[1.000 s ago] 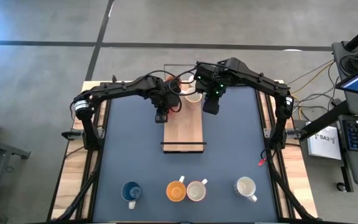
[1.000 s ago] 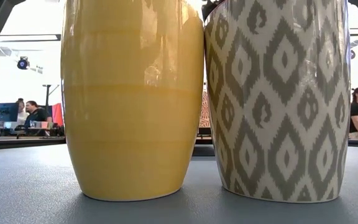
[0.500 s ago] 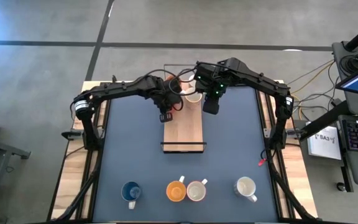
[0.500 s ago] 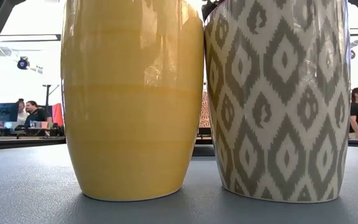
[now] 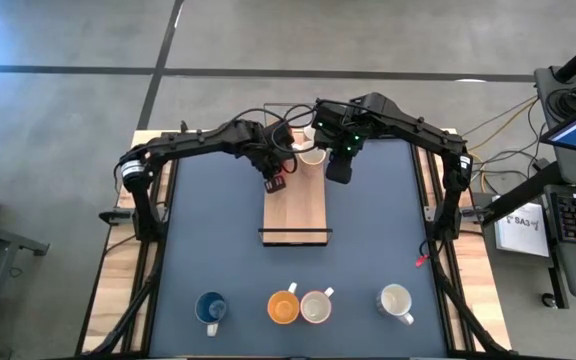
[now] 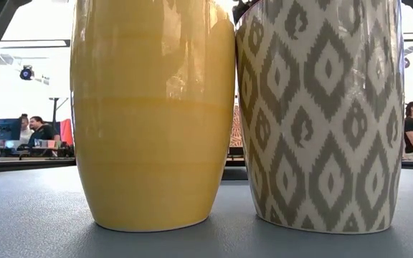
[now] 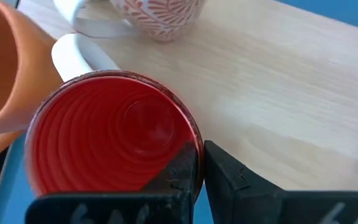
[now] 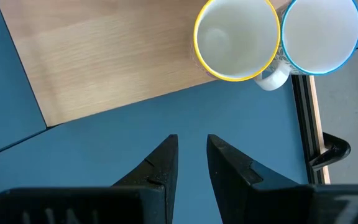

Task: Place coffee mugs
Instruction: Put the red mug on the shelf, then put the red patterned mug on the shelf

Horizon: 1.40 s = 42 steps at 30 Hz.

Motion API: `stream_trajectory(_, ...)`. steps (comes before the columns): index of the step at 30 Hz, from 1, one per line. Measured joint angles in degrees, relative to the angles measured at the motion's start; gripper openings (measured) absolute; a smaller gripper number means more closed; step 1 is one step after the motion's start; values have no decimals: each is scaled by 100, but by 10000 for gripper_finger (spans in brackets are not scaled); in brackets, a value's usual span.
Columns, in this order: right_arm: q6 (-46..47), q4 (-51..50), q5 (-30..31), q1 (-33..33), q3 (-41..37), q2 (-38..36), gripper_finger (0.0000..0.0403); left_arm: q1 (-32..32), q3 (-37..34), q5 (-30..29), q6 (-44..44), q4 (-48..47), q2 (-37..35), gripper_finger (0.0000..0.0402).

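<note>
Four mugs [image 5: 303,305] in my overhead near row, left tool [image 7: 197,180] clenched on the red mug's [image 7: 114,146] rim per its wrist view, right tool [image 8: 191,158] parted, possibly empty, over blue bench [image 5: 368,240], wooden board [image 5: 295,205] mid-bench, people seated in the room behind.

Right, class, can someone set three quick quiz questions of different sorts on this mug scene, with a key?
1. True or false: the left gripper is shut on the red mug.
2. The right gripper hangs over: A the wooden board, B the blue mat, C a mug.
3. Fill in: the mug at the front row's left end is ____.
Key: 1 true; 2 B; 3 blue.
</note>
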Motion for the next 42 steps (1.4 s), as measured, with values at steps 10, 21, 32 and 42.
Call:
stream_trajectory(10,11,6,2,0,-4,0,75,34,-3,-55,-45,514,152,13)
stream_trajectory(21,41,4,0,0,-7,0,75,47,-2,-51,-32,598,147,22)
stream_trajectory(32,-13,48,0,0,-7,-2,75,47,0,-51,60,374,-397,22)
stream_trajectory(42,82,393,1,0,-573,-485,75,47,0,-47,-280,-308,-926,22)
